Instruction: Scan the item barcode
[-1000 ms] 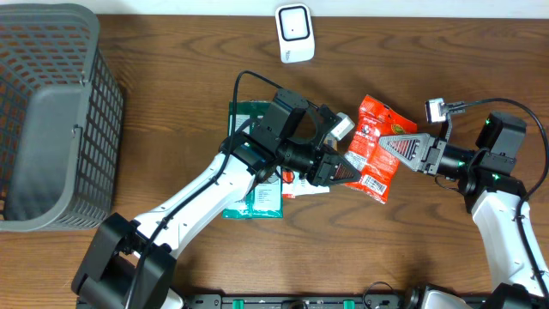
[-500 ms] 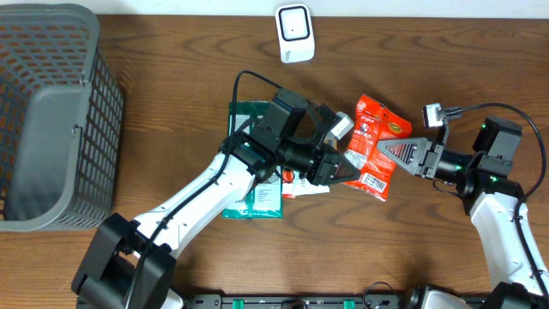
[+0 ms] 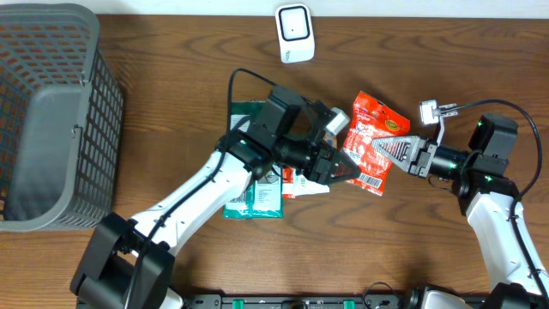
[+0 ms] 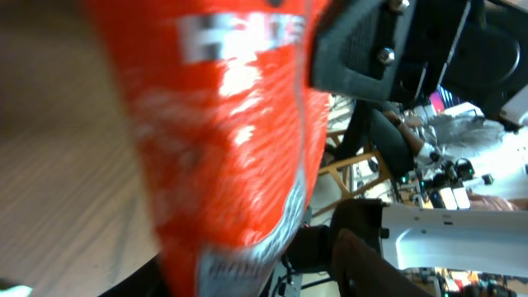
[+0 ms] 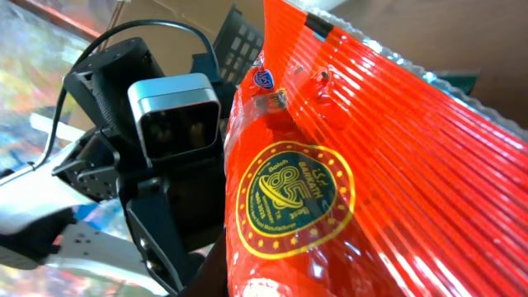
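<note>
Three views. Overhead: the red packet [image 3: 374, 137] hangs over the table, well short of the scanner [image 3: 293, 33] and toward the right arm's side of it, between the left gripper [image 3: 347, 169] and the right gripper [image 3: 396, 148]. The right jaws pinch its edge; the left jaws are opening. Only this view shows a white panel [image 3: 370, 179], possibly the barcode, at the end farthest from the scanner. Left wrist: the red packet is blurred, with one finger [image 4: 355, 49] at its edge. Right wrist: the packet's face fills the right part of the frame, its gold seal [image 5: 293, 202] legible and the fingers hidden. Risk: a thin edge pinch may let the packet slip or swing, spoiling the scan.
</note>
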`<move>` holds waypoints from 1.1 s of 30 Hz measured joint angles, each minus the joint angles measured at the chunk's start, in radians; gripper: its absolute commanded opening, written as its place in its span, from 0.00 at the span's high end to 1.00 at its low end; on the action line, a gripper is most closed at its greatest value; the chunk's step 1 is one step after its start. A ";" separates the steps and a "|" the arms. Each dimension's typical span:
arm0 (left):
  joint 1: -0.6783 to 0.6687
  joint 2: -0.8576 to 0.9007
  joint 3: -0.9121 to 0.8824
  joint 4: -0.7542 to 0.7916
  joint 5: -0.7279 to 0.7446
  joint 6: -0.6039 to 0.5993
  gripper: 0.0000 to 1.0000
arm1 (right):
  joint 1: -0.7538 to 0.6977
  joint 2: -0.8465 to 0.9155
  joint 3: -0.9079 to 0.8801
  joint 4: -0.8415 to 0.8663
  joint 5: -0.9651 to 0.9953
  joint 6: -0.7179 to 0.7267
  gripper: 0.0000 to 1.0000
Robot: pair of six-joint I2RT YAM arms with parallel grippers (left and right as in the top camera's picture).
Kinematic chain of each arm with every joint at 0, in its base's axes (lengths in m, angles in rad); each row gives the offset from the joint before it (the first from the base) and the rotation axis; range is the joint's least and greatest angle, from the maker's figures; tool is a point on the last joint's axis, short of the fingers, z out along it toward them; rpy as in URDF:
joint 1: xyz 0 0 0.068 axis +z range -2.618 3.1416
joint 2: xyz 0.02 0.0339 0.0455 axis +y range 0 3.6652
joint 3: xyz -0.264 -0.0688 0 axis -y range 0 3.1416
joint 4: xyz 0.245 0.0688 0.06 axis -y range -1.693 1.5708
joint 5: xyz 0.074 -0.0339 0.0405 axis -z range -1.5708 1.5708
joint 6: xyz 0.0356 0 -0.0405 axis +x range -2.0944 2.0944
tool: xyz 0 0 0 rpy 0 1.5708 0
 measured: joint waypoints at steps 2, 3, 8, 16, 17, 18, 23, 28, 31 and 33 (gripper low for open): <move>0.028 0.000 0.000 -0.015 -0.003 0.000 0.42 | 0.001 0.000 -0.005 0.095 0.005 0.027 0.99; 0.043 0.000 0.000 -0.026 -0.003 0.000 0.42 | 0.001 0.000 -0.008 0.152 0.004 0.051 0.99; 0.159 -0.007 0.001 -0.141 -0.033 0.003 0.42 | 0.023 -0.002 -0.014 0.630 0.000 0.375 0.99; 0.208 -0.315 -0.008 -0.444 -0.422 0.026 0.43 | 0.035 -0.004 0.066 0.666 0.082 0.637 0.98; 0.208 -0.358 -0.008 -0.465 -0.468 0.026 0.43 | 0.035 -0.005 0.072 0.615 0.125 0.642 0.99; 0.208 -0.391 -0.008 -0.487 -0.509 0.026 0.42 | 0.035 -0.006 0.074 0.561 0.166 0.635 0.99; 0.208 -0.557 -0.008 -0.594 -0.717 0.025 0.43 | 0.050 -0.003 0.076 0.268 0.391 0.459 0.99; 0.208 -0.623 -0.005 -0.666 -0.885 0.026 0.48 | 0.069 0.008 0.217 -0.223 0.598 0.173 0.99; 0.210 -0.589 0.055 -0.749 -0.935 0.032 0.48 | 0.124 0.060 0.510 -0.554 0.790 -0.006 0.99; 0.222 -0.539 0.148 -0.840 -0.956 0.034 0.47 | 0.182 0.094 0.687 -0.683 0.910 -0.088 0.99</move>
